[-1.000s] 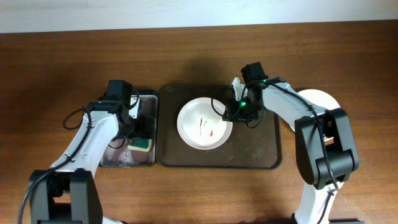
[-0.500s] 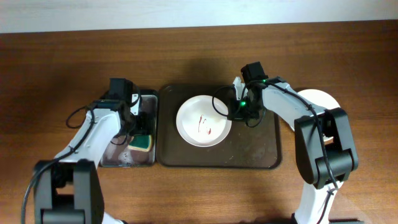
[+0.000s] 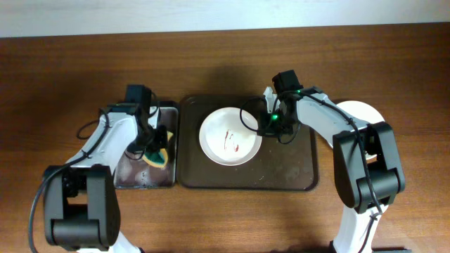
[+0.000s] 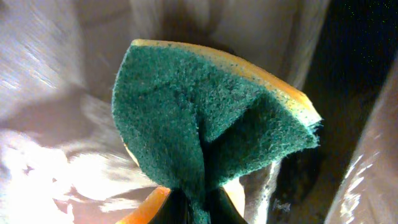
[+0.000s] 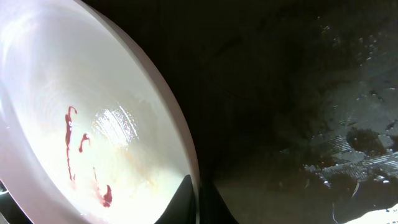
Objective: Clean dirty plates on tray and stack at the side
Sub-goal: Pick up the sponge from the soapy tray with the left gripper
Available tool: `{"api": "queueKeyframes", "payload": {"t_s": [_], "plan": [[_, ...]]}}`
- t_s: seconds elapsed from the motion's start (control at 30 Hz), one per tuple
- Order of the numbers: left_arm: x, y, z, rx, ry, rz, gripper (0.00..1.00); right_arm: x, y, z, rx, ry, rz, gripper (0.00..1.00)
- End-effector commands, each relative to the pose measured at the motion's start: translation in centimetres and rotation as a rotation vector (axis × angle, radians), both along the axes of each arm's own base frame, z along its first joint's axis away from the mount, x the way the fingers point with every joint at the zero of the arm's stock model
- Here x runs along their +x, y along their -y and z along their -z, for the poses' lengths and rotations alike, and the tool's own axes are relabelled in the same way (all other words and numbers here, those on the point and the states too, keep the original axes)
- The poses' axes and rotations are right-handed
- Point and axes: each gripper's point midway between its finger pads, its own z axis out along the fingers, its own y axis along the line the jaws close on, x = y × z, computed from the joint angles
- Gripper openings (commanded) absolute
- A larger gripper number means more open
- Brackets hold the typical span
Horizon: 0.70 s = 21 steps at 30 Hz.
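Observation:
A white plate (image 3: pixel 229 138) with red smears lies on the dark brown tray (image 3: pixel 281 172). My right gripper (image 3: pixel 263 124) is shut on its right rim; in the right wrist view the fingers pinch the plate (image 5: pixel 93 143) edge at the gripper (image 5: pixel 199 202), with the tray (image 5: pixel 298 93) dark beside it. My left gripper (image 3: pixel 150 145) is shut on a green and yellow sponge (image 3: pixel 160 156). The left wrist view shows the sponge (image 4: pixel 211 118) folded and pinched in the gripper (image 4: pixel 199 210). Another white plate (image 3: pixel 360 112) rests on the table right of the tray, partly hidden by the right arm.
A smaller black tray (image 3: pixel 133 179) with a wet glossy bottom lies left of the brown tray, under the sponge. Its wet floor (image 4: pixel 56 162) shows behind the sponge in the left wrist view. Bare wooden table (image 3: pixel 70 63) surrounds both trays.
The left gripper has closed on the sponge, which now sits crumpled and raised. The right gripper has closed on the plate's rim, and the plate shifted slightly toward the back.

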Motion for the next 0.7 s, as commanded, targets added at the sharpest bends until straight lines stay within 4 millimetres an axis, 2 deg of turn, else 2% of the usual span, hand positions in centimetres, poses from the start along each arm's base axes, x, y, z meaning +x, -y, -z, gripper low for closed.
{"api": "queueKeyframes", "payload": {"t_s": [0.0, 0.17, 0.2, 0.27, 0.37, 0.53, 0.67], "plan": [[2.7, -0.6, -5.6, -0.010, 0.180, -0.017, 0.00, -0.4, 0.3, 1.3, -0.027, -0.032, 0.012, 0.04], [2.7, -2.0, -12.1, 0.057, 0.372, -0.052, 0.00, -0.4, 0.4, 1.3, -0.031, -0.030, 0.012, 0.04], [2.5, -2.9, -13.5, 0.099, 0.415, -0.093, 0.00, -0.4, 0.4, 1.3, -0.030, -0.031, 0.012, 0.04], [2.2, -3.6, -15.4, 0.139, 0.469, -0.109, 0.00, -0.4, 0.4, 1.3, -0.030, -0.031, 0.013, 0.04], [1.5, -4.9, -17.3, 0.272, 0.524, -0.154, 0.00, -0.4, 0.4, 1.3, -0.030, -0.031, 0.013, 0.04], [1.6, -3.7, -18.9, 0.406, 0.589, -0.131, 0.00, -0.4, 0.4, 1.3, -0.030, -0.031, 0.012, 0.04], [1.6, -3.4, -19.1, 0.414, 0.598, -0.122, 0.00, -0.4, 0.4, 1.3, -0.030, -0.031, 0.012, 0.04]]}}
